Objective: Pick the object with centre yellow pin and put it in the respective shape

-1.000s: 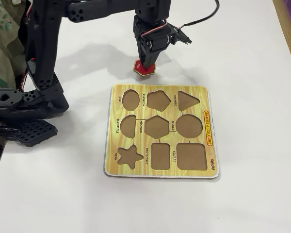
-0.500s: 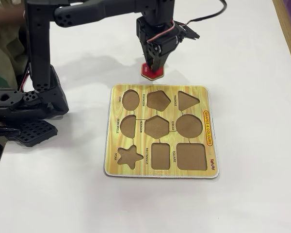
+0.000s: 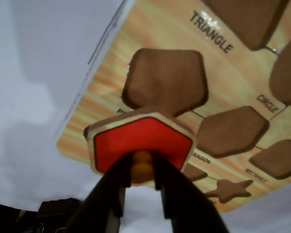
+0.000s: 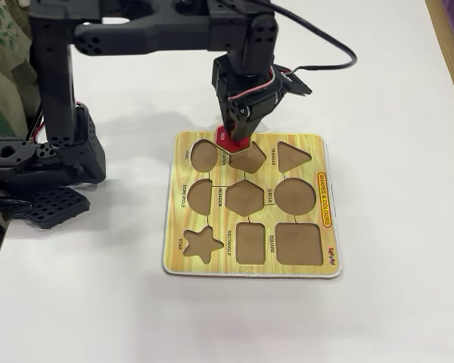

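My gripper [image 3: 143, 167] is shut on the yellow knob [image 3: 142, 164] of the red hexagonal piece [image 3: 143, 138], which hangs lifted and tilted. In the fixed view the gripper [image 4: 238, 132] holds the piece [image 4: 228, 138] over the far edge of the yellow shape board [image 4: 329, 227], between the oval and pentagon cut-outs. The brown hexagon cut-out [image 4: 244, 197] lies open in the board's middle, nearer the camera than the piece. From the wrist it shows as the hexagon cut-out [image 3: 233, 131], to the right of the held piece and below the pentagon cut-out [image 3: 166, 80].
The arm's base [image 4: 38, 162] and a black gridded plate [image 4: 49, 204] stand left of the board. All the board's other cut-outs, such as the star [image 4: 202, 243] and circle [image 4: 295, 195], show bare brown. A wooden edge [image 4: 450, 45] runs along the right.
The gripper took the red piece off the white table behind the board, lifted it and carried it toward the camera, over the board's far edge.
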Controlling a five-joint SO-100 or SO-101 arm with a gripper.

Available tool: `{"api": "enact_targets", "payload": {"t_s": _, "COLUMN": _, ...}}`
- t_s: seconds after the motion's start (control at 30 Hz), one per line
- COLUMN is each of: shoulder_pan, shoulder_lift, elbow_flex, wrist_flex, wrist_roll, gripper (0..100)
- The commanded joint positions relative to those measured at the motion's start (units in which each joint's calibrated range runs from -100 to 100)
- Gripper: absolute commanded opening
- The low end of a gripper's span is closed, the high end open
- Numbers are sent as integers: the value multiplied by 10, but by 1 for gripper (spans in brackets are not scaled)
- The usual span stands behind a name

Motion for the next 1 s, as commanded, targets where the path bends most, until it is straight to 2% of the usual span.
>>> {"api": "enact_targets", "payload": {"t_s": 0.0, "shoulder_pan": 37, "shoulder_lift": -59, "elbow_flex": 4, "wrist_flex": 0, "wrist_roll": 27, "gripper": 2}}
{"api": "enact_targets", "payload": {"t_s": 0.37, "shoulder_pan": 143, "shoulder_lift": -66, "elbow_flex": 4, "wrist_flex": -1, "wrist_roll": 103, "gripper": 2}}
{"api": "enact_targets", "payload": {"t_s": 0.5, "shoulder_pan": 160, "shoulder_lift": -65, "elbow_flex": 5, "wrist_flex": -41, "wrist_roll": 130, "gripper": 2}}
{"api": "enact_targets", "payload": {"t_s": 0.97, "shoulder_pan": 172, "shoulder_lift": -26, "elbow_flex": 41, "wrist_flex": -106, "wrist_roll": 126, "gripper": 2}}
